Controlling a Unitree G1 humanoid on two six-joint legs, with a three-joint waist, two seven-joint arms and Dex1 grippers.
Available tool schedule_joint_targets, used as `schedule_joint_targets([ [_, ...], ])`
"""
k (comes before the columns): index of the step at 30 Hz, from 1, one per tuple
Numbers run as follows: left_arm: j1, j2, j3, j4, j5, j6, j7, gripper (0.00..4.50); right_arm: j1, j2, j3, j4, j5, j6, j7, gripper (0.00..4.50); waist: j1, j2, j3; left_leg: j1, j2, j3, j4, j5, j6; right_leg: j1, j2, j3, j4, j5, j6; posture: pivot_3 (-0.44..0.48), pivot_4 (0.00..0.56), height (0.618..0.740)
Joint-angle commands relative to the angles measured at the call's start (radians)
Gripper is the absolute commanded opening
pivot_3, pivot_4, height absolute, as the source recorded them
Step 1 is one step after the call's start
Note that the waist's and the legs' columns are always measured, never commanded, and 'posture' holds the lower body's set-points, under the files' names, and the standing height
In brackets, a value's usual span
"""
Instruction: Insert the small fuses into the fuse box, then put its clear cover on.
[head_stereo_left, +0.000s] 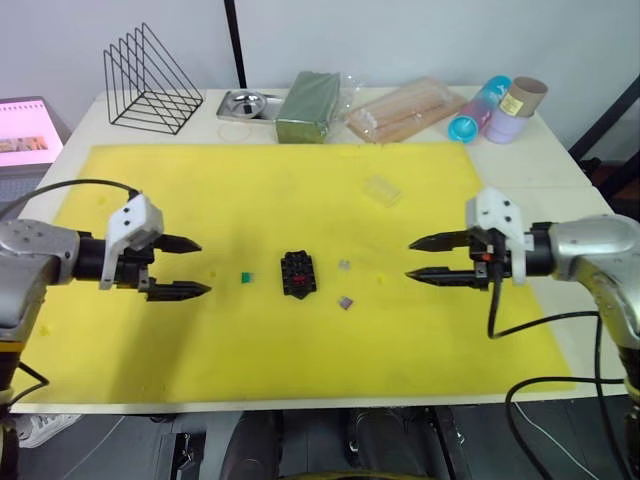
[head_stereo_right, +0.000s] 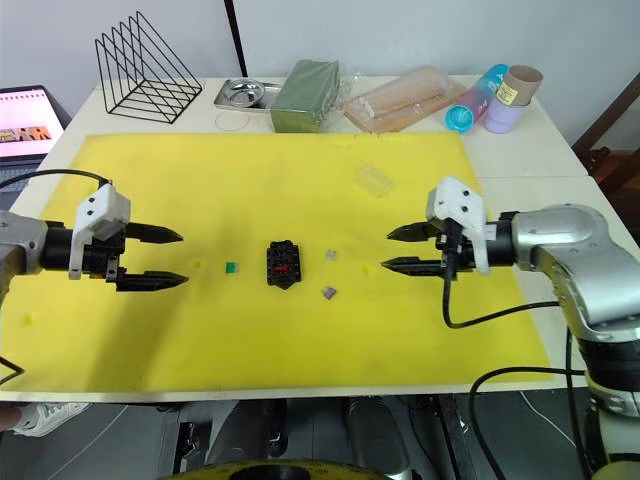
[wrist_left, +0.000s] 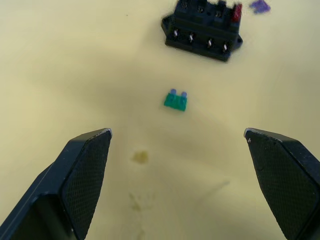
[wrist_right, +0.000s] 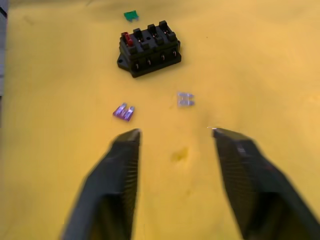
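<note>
Left eye view has both arms poised over the yellow mat (head_stereo_left: 250, 330), left end effector (head_stereo_left: 186, 268) spread wide and right end effector (head_stereo_left: 425, 259) half open and opening, both empty, flanking the fuse box (head_stereo_left: 298, 273) at mid-mat, probably to reach the loose fuses. The red fuse (wrist_right: 127, 38) already sits in a corner slot; the green fuse (head_stereo_left: 245, 276) lies just left, a purple and a clear fuse right, the clear cover (head_stereo_left: 381, 190) farther back. No legible writing shows on them.

Black fuse box (head_stereo_left: 298, 273) mid-mat, red fuse (wrist_right: 125, 37) seated.
</note>
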Motion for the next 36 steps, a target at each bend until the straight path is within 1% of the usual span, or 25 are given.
schedule_joint_targets([
  [1, 0.022, 0.042, 0.055, 0.029, -0.009, -0.019, -0.03, 4.5, 0.052, -0.052, -0.087, -0.012, 0.018, -0.028, 0.019, 3.88, 0.0, 0.0, 0.0, 0.0, 0.0, 0.0, 0.0, 0.0, 0.0, 0.0, 0.0, 0.0, 0.0, 0.0, 0.0, 0.0, 0.15, 0.74],
  [3, 0.029, 0.055, 0.061, 0.064, -0.002, -0.034, -0.042, 4.5, 0.096, -0.076, -0.113, -0.007, 0.017, -0.041, 0.025, 4.48, 0.001, 0.0, 0.0, -0.001, 0.0, 0.0, 0.0, 0.0, 0.0, -0.001, 0.0, 0.0, 0.0, 0.0, 0.0, 0.0, 0.15, 0.74],
  [7, 0.044, 0.056, 0.065, 0.09, 0.002, -0.055, -0.041, 4.5, 0.163, -0.101, -0.151, -0.003, 0.019, -0.058, 0.025, 4.48, 0.003, 0.0, 0.0, -0.001, 0.0, 0.001, 0.0, 0.0, 0.0, -0.001, 0.0, 0.0, 0.0, 0.0, 0.0, 0.0, 0.15, 0.74],
  [11, 0.052, 0.043, 0.06, 0.095, 0.0, -0.066, -0.033, 4.5, 0.177, -0.104, -0.16, -0.002, 0.019, -0.067, 0.012, 4.48, 0.003, 0.0, 0.0, -0.001, 0.0, 0.001, 0.0, 0.0, 0.0, -0.001, 0.0, 0.0, 0.0, 0.0, 0.0, 0.0, 0.15, 0.74],
  [16, 0.041, 0.021, 0.041, 0.101, 0.001, -0.069, -0.03, 4.5, 0.14, -0.099, -0.131, -0.018, 0.032, -0.053, -0.01, 4.48, 0.002, 0.0, 0.0, -0.001, 0.0, 0.001, 0.0, 0.0, 0.0, -0.001, 0.0, 0.0, 0.0, 0.0, 0.0, 0.0, 0.15, 0.74],
  [19, 0.041, -0.004, 0.039, 0.07, -0.02, -0.021, -0.004, 4.5, 0.1, -0.078, -0.109, -0.047, 0.06, -0.011, -0.045, 4.48, 0.002, 0.0, 0.0, -0.001, 0.0, 0.001, 0.0, 0.0, 0.0, -0.001, 0.0, 0.0, 0.0, 0.0, 0.0, 0.0, 0.15, 0.74],
  [21, 0.035, -0.024, 0.041, 0.048, -0.045, 0.046, 0.019, 4.5, 0.052, -0.05, -0.087, -0.07, 0.085, 0.035, -0.094, 4.48, 0.001, 0.0, 0.0, -0.001, 0.0, 0.001, 0.0, 0.0, 0.0, -0.001, 0.0, 0.001, 0.0, 0.0, 0.0, 0.0, 0.15, 0.74],
  [25, 0.038, -0.076, 0.075, -0.034, -0.159, 0.263, 0.099, 4.5, -0.071, 0.019, -0.021, -0.122, 0.144, 0.156, -0.192, 4.48, 0.0, 0.0, 0.0, -0.001, 0.0, 0.0, 0.0, 0.0, 0.0, -0.001, 0.0, 0.001, 0.0, 0.0, 0.0, 0.0, 0.15, 0.74],
  [29, 0.076, -0.126, 0.118, -0.111, -0.292, 0.499, 0.196, 4.5, -0.133, 0.09, 0.055, -0.17, 0.16, 0.222, -0.275, 4.48, 0.0, 0.0, 0.0, -0.001, 0.0, 0.0, 0.0, 0.0, 0.0, -0.001, 0.0, 0.001, 0.0, 0.0, 0.0, 0.0, 0.15, 0.74],
  [32, 0.071, -0.2, 0.19, -0.131, -0.395, 0.675, 0.316, 4.5, -0.169, 0.135, 0.097, -0.179, 0.155, 0.234, -0.318, 4.48, 0.002, 0.0, 0.0, -0.001, 0.001, 0.0, 0.0, 0.0, 0.0, -0.001, -0.001, 0.001, 0.001, 0.0, 0.0, 0.0, 0.15, 0.74],
  [34, 0.061, -0.252, 0.242, -0.137, -0.446, 0.756, 0.393, 4.5, -0.186, 0.153, 0.115, -0.181, 0.155, 0.24, -0.332, 4.48, 0.004, 0.0, 0.0, -0.002, 0.001, -0.001, 0.001, 0.0, 0.0, -0.001, -0.001, 0.0, 0.001, 0.0, 0.001, 0.0, 0.15, 0.74],
  [35, 0.042, -0.3, 0.286, -0.121, -0.471, 0.828, 0.459, 4.5, -0.2, 0.164, 0.134, -0.184, 0.154, 0.237, -0.332, 4.48, 0.005, 0.0, 0.0, -0.002, 0.001, -0.001, 0.001, 0.0, 0.0, -0.001, -0.001, 0.0, 0.001, 0.0, 0.001, 0.0, 0.15, 0.74],
  [36, 0.028, -0.356, 0.344, -0.102, -0.494, 0.93, 0.515, 4.32, -0.219, 0.182, 0.154, -0.191, 0.155, 0.235, -0.337, 4.5, 0.006, 0.0, 0.0, -0.001, 0.001, -0.002, 0.001, 0.0, 0.0, -0.001, -0.001, 0.0, 0.001, 0.0, 0.001, 0.0, 0.15, 0.74],
])
